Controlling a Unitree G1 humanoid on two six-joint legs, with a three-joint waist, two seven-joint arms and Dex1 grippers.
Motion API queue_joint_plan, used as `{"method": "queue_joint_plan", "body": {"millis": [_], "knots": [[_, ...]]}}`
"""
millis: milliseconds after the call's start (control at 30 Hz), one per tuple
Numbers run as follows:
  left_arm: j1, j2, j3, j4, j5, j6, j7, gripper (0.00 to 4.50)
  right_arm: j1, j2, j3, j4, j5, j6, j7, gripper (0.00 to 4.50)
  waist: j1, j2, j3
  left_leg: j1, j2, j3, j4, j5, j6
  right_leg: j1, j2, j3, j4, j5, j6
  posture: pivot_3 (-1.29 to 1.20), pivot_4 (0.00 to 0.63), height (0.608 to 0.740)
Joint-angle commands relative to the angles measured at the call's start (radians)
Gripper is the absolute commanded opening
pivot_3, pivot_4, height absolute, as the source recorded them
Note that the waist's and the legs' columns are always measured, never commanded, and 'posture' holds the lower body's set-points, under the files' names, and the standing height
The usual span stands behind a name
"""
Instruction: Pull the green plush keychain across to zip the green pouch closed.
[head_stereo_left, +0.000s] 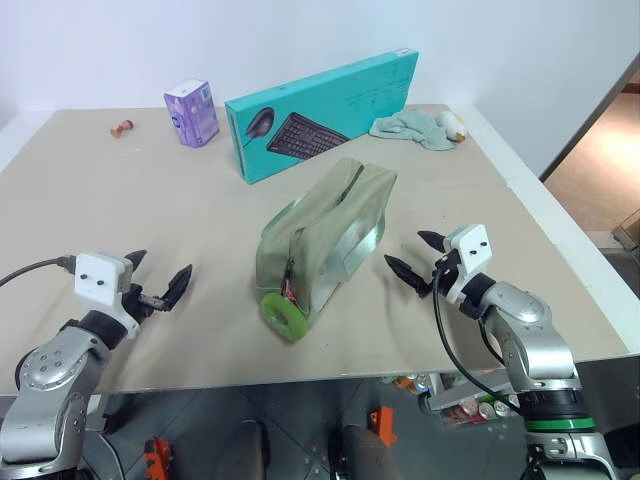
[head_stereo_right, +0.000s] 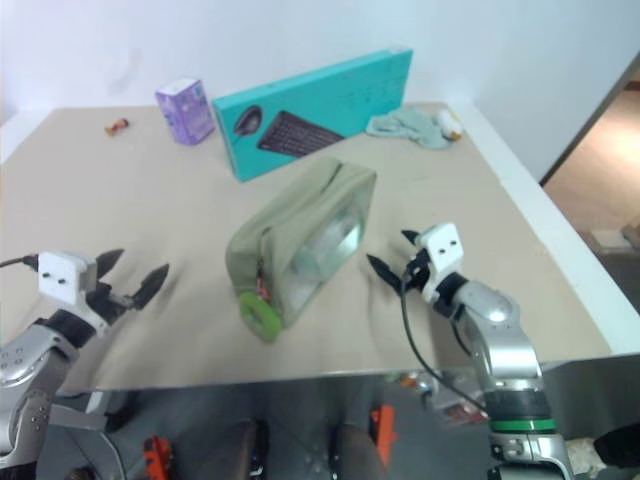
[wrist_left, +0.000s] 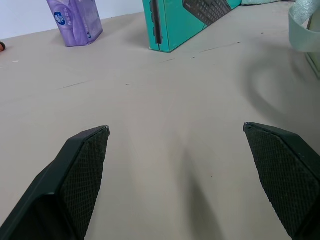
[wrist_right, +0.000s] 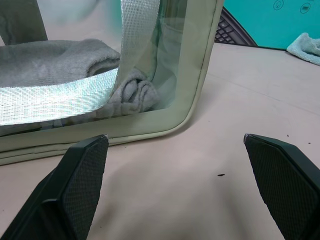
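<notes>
You have not started the zip yet. The green pouch (head_stereo_left: 325, 237) lies near the middle of the surface, running from the near edge toward the far right corner, and its zipper looks open along the top. The green plush keychain (head_stereo_left: 284, 313) hangs at the pouch's near end, close to the near edge, untouched. Your left gripper (head_stereo_left: 160, 280) hovers well apart from the pouch toward the left edge, fingers spread and empty. Your right gripper (head_stereo_left: 418, 256) sits just beside the pouch's clear side, fingers also spread, holding nothing. Everything remains: steady the pouch, take the keychain, draw it along.
</notes>
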Motion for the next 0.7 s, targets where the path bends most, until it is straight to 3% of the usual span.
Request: {"method": "queue_joint_plan", "body": {"millis": [33, 300, 567, 700], "knots": [[-0.007, -0.001, 0.016, -0.029, -0.027, -0.009, -0.006, 4.46, -0.016, -0.006, -0.026, -0.01, 0.005, -0.021, -0.004, 4.5, 0.0, 0.0, 0.0, 0.0, 0.0, 0.0, 0.0, 0.0, 0.0, 0.0, 0.0, 0.0, 0.0, 0.0, 0.0, 0.0, 0.15, 0.74], [-0.027, 0.05, 0.066, -0.064, -0.118, -0.017, -0.073, 4.46, -0.021, -0.011, -0.026, -0.008, 0.004, -0.022, -0.002, 4.5, 0.0, 0.0, 0.0, 0.0, 0.0, 0.0, 0.0, 0.0, 0.0, 0.0, 0.001, 0.0, 0.0, 0.0, 0.0, 0.0, 0.15, 0.74], [-0.075, 0.268, 0.084, -0.226, -0.41, 0.142, -0.284, 4.46, -0.043, -0.026, -0.028, 0.001, 0.007, -0.015, 0.012, 4.5, 0.0, 0.0, 0.0, 0.0, 0.001, 0.001, 0.0, 0.0, 0.0, -0.001, 0.001, 0.001, 0.0, 0.001, -0.001, 0.0, 0.15, 0.74], [-0.044, 0.323, 0.047, -0.293, -0.47, 0.189, -0.34, 4.46, -0.053, -0.034, -0.029, 0.003, 0.007, -0.016, 0.012, 4.5, -0.001, 0.0, 0.0, 0.0, 0.001, 0.002, 0.0, 0.0, -0.001, -0.001, 0.002, 0.003, 0.0, 0.001, -0.001, 0.0, 0.15, 0.74]]}}
